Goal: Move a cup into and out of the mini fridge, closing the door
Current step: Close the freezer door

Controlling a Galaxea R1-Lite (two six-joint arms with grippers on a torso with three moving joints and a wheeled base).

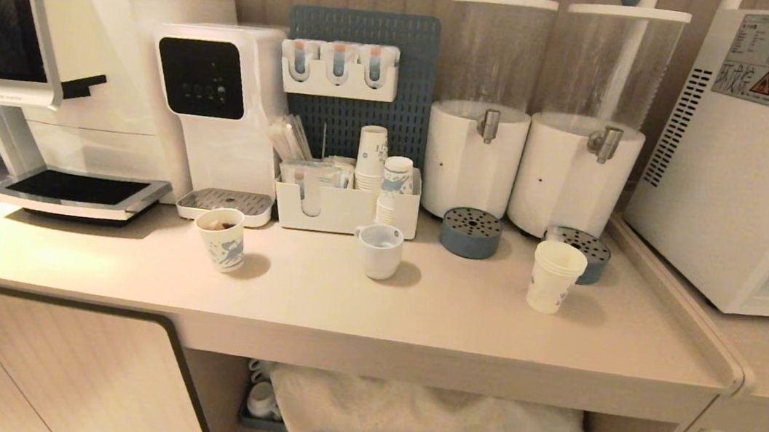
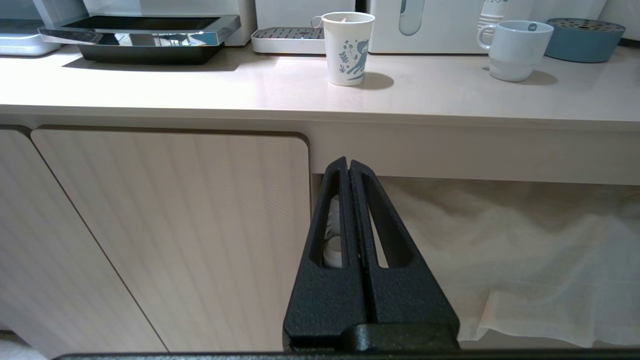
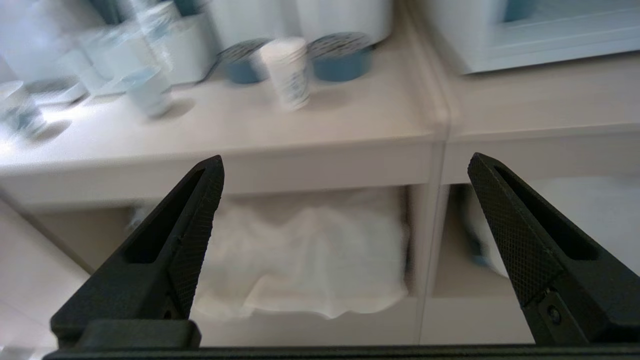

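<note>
My right pincer [image 3: 345,165] gapes wide and holds nothing, hanging below and in front of the pale beige worktop [image 1: 316,296]. The tall white paper cup [image 1: 555,275] with its layered rim and small blue print stands upright on that worktop, just in front of a round blue drip tray [image 1: 586,249]. The white box-shaped mini fridge [image 1: 744,157] sits to its right on the neighbouring surface, its shelves showing; I cannot see the door. My left pincer [image 2: 349,167] is pressed together, empty, low before the wood-grain cabinet front [image 2: 165,230].

Both grippers have matte black, textured, wedge-shaped slotted jaws.
</note>
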